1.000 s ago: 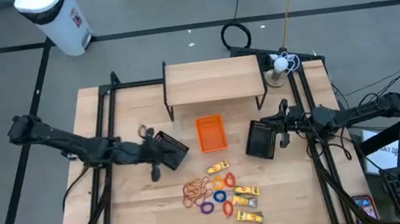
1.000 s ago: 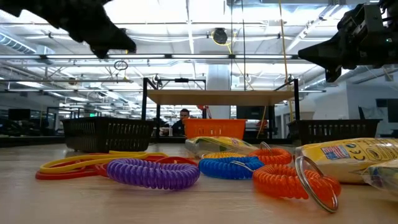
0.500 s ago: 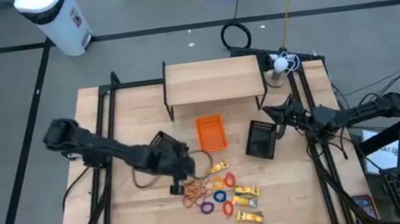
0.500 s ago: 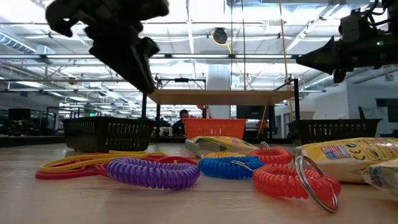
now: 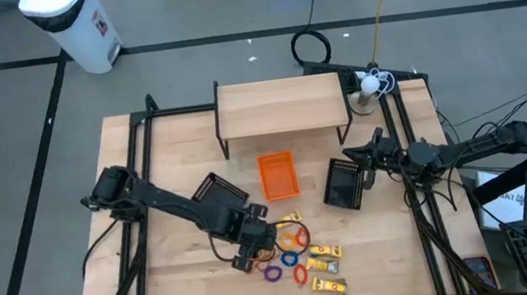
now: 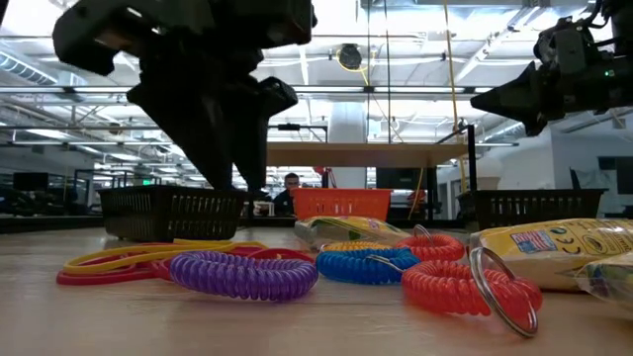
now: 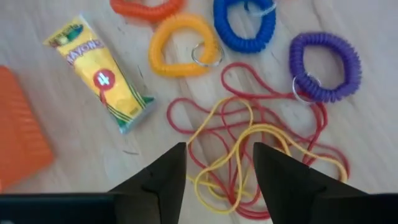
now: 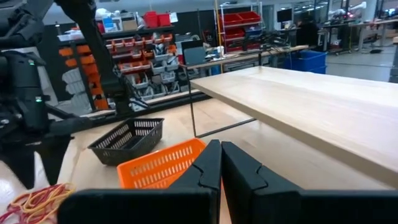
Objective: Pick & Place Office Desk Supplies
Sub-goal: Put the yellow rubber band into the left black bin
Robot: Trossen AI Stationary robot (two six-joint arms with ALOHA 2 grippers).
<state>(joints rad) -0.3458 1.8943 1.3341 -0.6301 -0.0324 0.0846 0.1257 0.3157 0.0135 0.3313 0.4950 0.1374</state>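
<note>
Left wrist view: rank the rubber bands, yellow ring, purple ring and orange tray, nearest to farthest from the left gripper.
1. Rubber bands, under the left gripper.
2. Yellow ring and purple ring: too close to call.
3. Orange tray, at the picture's edge.

- Orange tray (image 7: 18, 134): cut off at left wrist view's edge.
- Rubber bands (image 5: 257, 259): partly hidden under left gripper (image 5: 248, 257) in high view.
- Yellow packet (image 6: 554, 252): cropped at low view's right edge.

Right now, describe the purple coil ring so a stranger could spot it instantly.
On the wooden table, find the loose pile in front of the orange tray. At the pile's near edge, beside the rubber bands, lies the purple coil ring: the only purple one.
</note>
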